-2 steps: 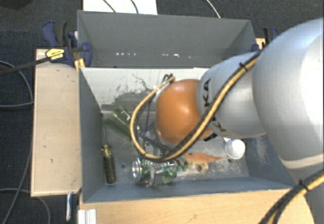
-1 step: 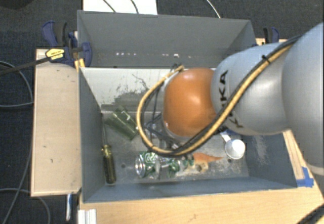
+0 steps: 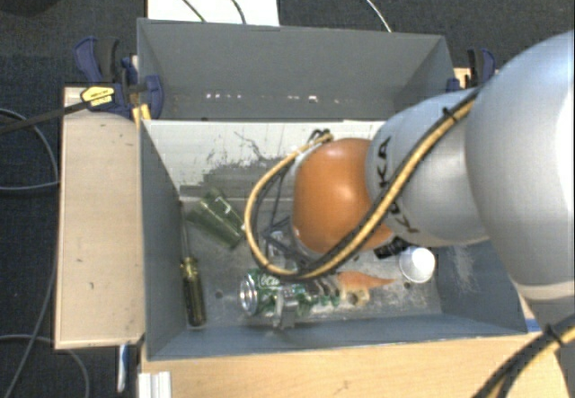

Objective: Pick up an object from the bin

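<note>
My gripper [image 3: 284, 305] is low in the bin near the front wall, mostly hidden under the arm's orange cover. It sits right at a crushed green drink can [image 3: 256, 296] with a silvery end, which lies on its side. Whether the can is between the jaws is not visible. Just right of the gripper, an orange flat thing [image 3: 367, 280] pokes out from under the arm. Beside it stands a white round cap or bottle [image 3: 417, 264].
A dark green packet [image 3: 216, 217] lies at the left middle of the bin. An olive stick-shaped tool [image 3: 191, 293] rests along the left wall near the front. The arm and its cables cover the bin's right half.
</note>
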Controlling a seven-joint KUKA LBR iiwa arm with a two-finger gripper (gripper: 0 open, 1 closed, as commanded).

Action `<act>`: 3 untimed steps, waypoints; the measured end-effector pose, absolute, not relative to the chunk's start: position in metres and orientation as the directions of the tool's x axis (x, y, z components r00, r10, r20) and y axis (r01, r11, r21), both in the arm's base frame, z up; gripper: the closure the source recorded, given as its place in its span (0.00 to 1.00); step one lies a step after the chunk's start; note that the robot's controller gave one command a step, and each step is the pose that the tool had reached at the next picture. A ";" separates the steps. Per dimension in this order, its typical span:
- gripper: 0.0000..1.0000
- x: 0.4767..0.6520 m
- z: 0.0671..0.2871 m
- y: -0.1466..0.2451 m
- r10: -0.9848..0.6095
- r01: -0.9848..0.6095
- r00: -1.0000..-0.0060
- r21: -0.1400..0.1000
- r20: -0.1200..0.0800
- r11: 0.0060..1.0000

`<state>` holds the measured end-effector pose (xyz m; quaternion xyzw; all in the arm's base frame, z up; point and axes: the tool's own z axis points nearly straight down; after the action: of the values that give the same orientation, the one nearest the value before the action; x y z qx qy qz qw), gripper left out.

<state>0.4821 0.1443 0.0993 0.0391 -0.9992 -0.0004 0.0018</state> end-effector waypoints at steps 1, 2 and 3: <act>0.00 0.498 0.070 0.146 -0.199 -0.199 -0.980 0.002 -0.006 0.980; 1.00 0.490 0.072 0.134 -0.094 -0.094 -0.996 0.004 0.002 0.996; 1.00 0.489 0.072 0.132 -0.084 -0.084 -0.996 0.003 0.003 0.997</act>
<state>0.4890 0.1323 0.0717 0.0418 -0.9991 -0.0014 0.0018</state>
